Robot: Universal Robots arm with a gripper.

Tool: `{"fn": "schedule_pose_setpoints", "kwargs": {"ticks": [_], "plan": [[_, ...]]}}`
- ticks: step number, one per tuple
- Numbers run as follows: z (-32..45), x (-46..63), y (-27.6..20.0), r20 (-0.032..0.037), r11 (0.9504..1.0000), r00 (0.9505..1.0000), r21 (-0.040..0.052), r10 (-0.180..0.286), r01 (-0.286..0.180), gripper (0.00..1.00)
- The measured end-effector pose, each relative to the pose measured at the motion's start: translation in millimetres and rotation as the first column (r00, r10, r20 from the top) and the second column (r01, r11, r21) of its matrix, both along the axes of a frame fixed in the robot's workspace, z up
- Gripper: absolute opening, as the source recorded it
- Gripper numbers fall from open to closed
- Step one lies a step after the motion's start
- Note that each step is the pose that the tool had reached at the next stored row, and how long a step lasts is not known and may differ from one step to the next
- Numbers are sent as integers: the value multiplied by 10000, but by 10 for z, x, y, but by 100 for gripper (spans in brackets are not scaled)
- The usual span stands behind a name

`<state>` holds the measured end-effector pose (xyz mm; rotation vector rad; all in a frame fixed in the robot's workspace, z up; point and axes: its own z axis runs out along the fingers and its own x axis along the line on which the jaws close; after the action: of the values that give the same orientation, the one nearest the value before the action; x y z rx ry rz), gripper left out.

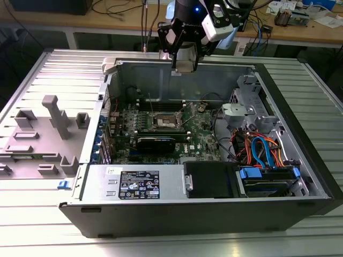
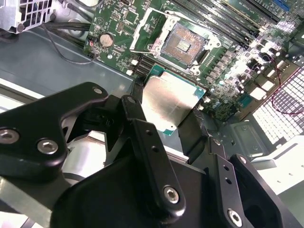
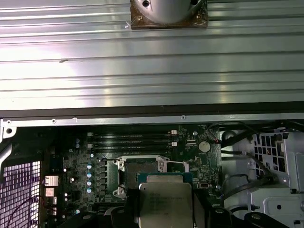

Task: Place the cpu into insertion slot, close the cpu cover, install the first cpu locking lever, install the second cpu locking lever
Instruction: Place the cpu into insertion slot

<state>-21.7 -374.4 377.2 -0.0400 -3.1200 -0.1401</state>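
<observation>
**CPU clamped in the end effector, hanging clear of the open socket**

In both wrist views the end effector [image 2: 166, 114] is gripping the cpu [image 2: 173, 97] by two opposite edges. Its black fingers [image 2: 192, 130] are closed only as far as the cpu's width, and the dull grey metal top is facing the cameras. The cpu is riding in the air, touching nothing but the fingers. The insertion slot [image 2: 184, 42] is lying on the green motherboard [image 2: 118, 19] below, apart from the cpu, with its dark contact field showing uncovered inside the silvery rim.

In the exterior view the end effector [image 1: 185, 63] is hanging over the far wall of the open computer case [image 1: 214, 217]. It is sitting between 12 and 1 o'clock from the insertion slot [image 1: 164, 122] and well above it. The memory slots [image 1: 161, 101] are lying at 12 o'clock of the insertion slot, the black graphics card [image 1: 155, 143] at 6 o'clock, and the drive bay [image 1: 262, 176] with blue and orange cables at about 4 o'clock. The computer case is resting on the ribbed metal desk [image 1: 48, 69], with a grey fixture [image 1: 53, 120] at 9 o'clock.
</observation>
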Motion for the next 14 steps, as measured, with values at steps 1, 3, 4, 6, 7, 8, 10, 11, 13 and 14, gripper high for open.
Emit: {"fn": "schedule_pose_setpoints", "kwargs": {"ticks": [1,3,4,6,7,8,10,11,13,14], "plan": [[0,0,-4,0,10000,10000,0,0,0,54],[-2,1,-17,0,10000,10000,0,1,-1,54],[-3,0,-26,0,10000,10000,-1,0,0,54],[-5,0,-38,0,10000,10000,0,0,0,54],[-6,0,-43,0,10000,10000,0,0,0,54],[-8,0,-47,1,10000,10000,0,0,0,54],[-9,0,-51,-1,10000,10000,-19,-3,3,54],[-11,0,-52,-1,10000,10000,-29,-15,15,54],[-17,1,-53,0,9999,9999,-38,-116,116,54],[-21,1,-53,0,9997,9998,-44,-222,222,54]]}}
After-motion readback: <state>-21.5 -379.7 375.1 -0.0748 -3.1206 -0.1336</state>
